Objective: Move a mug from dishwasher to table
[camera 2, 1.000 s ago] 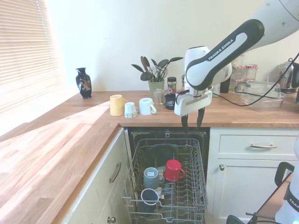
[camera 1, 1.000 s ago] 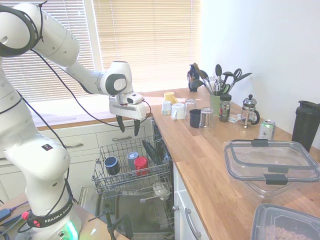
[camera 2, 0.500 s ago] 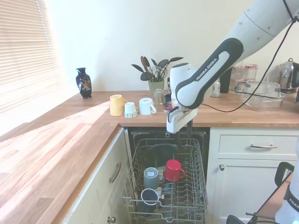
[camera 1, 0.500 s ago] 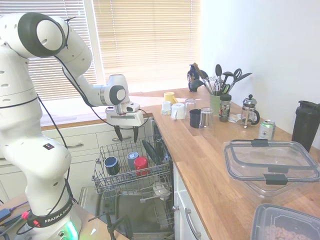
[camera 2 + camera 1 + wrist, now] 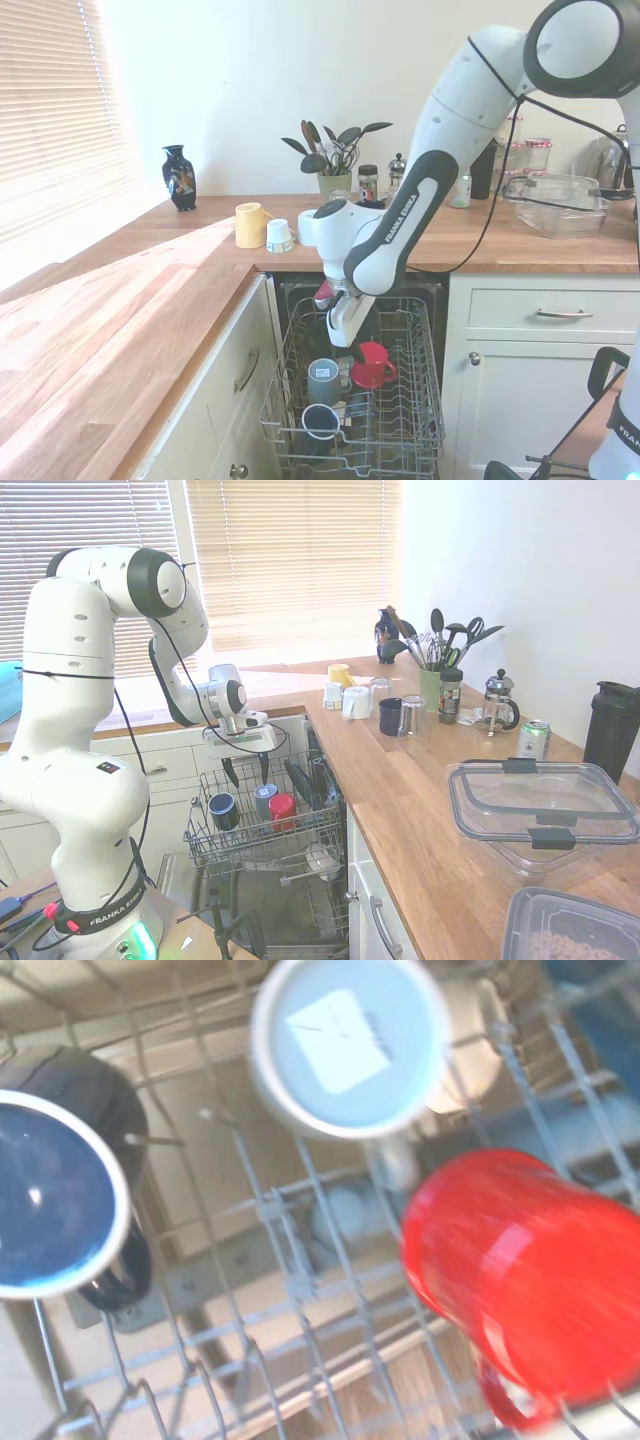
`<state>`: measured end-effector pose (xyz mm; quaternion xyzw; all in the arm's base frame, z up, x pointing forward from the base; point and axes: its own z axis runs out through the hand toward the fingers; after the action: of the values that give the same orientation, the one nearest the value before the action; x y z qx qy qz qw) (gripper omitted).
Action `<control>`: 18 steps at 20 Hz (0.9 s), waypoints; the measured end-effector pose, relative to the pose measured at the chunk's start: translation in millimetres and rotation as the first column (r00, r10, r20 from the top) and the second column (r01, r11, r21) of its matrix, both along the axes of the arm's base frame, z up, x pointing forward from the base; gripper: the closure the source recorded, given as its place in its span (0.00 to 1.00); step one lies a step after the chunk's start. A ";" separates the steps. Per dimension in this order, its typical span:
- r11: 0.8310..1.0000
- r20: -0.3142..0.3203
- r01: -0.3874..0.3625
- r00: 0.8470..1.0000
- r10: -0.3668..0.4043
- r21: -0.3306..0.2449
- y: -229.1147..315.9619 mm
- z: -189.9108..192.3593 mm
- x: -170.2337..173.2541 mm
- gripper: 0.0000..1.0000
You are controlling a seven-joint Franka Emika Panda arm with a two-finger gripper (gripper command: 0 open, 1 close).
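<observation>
Above the pulled-out rack, the gripper [image 5: 243, 771] hangs with its two dark fingers [image 5: 230, 771] pointing down and set apart, holding nothing; they look open, ready to straddle a mug wall. Just below them in the dishwasher [image 5: 262, 832] sit three mugs in a row. The mug [image 5: 223, 809], dark navy with a paler blue inside, stands mouth-up at the left end in the first exterior view, its handle [image 5: 118, 1278] visible in the wrist view. Just beside it is the grey-blue mug [image 5: 265, 800], turned over so its pale base shows, and next to that the red mug [image 5: 282, 809] lies tipped on its side. I judge the upright mouth makes the navy one the easiest to take by its rim, one finger inside and one outside.

Room is tight: the wire tines [image 5: 290, 1280] rise between the mugs, and the grey-blue mug is close on one side, so the fingers need to come down to the left of where they hang now. Upward the way is open. The table [image 5: 420, 800] runs to the right, its edge just beside the rack; a bare stretch of wood lies between the cluster of cups [image 5: 345, 698] and the clear container [image 5: 540, 810], a likely spot to set down.
</observation>
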<state>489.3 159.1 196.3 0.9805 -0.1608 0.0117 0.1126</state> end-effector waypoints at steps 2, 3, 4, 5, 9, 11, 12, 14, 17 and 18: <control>0.999 -0.001 -0.034 0.999 0.034 0.000 9.9 -15.9 -1.6 0.00; 0.999 -0.001 -0.045 0.999 0.045 0.003 13.3 -23.2 -2.9 0.00; 0.999 -0.001 -0.052 0.999 0.052 0.008 15.0 -29.5 -3.8 0.00; 0.998 0.000 -0.057 0.998 0.057 0.014 15.5 -35.5 -4.4 0.00; 0.995 0.002 -0.096 0.995 0.096 0.037 18.3 -56.5 -7.8 0.00; 0.992 -0.004 -0.120 0.993 0.120 0.043 24.3 -69.6 -12.4 0.00; 0.991 -0.009 -0.129 0.992 0.129 0.042 26.9 -76.3 -14.1 0.00; 0.988 -0.014 -0.146 0.989 0.147 0.041 32.1 -87.1 -16.1 0.00; 0.985 -0.017 -0.171 0.985 0.171 0.039 44.8 -94.8 -18.6 0.00; 0.983 -0.017 -0.179 0.984 0.179 0.040 50.3 -95.5 -19.9 0.00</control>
<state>469.4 209.4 100.8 0.9930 -0.0711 0.0088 0.0939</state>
